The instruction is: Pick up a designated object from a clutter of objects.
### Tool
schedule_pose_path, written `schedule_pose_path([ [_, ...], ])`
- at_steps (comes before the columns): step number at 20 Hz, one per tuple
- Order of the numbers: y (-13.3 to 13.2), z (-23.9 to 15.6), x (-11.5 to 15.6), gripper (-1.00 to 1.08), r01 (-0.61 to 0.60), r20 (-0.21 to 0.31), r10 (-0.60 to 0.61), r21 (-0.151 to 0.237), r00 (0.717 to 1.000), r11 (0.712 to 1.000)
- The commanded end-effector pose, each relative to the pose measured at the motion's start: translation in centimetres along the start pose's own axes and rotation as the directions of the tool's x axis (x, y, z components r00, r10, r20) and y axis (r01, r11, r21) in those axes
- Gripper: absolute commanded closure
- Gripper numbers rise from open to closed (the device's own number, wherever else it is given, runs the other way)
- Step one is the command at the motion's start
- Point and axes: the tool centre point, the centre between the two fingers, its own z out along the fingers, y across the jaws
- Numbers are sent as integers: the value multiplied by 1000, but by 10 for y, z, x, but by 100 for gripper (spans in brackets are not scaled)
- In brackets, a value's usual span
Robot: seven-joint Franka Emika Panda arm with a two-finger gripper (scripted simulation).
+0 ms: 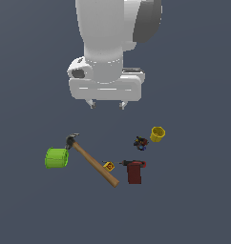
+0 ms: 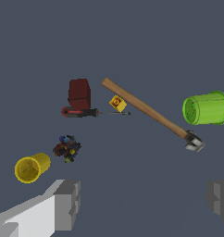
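We find no text, brand, number or label that we can read in either view. The tiny yellow block (image 2: 117, 103), just above the wrist frame's centre, bears a reddish mark, too small and blurred to make out.

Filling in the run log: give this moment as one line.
phase: pre-grasp | gripper: open, raised, empty | target: slim red-and-black-handled screwdriver lying beside dark red rectangular block | contact: none

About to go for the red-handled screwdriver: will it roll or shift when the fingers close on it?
Probably. The screwdriver lies flat with a rounded handle, so it may roll if nudged sideways. It looks slim and stiff, likely light. It lies right against the dark red block, which could crowd one finger. The gripper is open above.
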Motion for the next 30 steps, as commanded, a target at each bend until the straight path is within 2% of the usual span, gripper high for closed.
schedule_pose_path([
  [1, 0, 0, 0, -92, 0, 0, 0, 0, 1000, 1000],
  [10, -9, -8, -4, -92, 68, 3, -68, -15, 998, 998],
  [15, -9, -7, -4, -92, 66, 3, -66, -15, 998, 998],
  [22, -11, 0, 1, -92, 11, 3, -11, -11, 1000, 1000],
  [30, -17, 20, 12, -92, -126, 5, 126, -5, 992, 992],
])
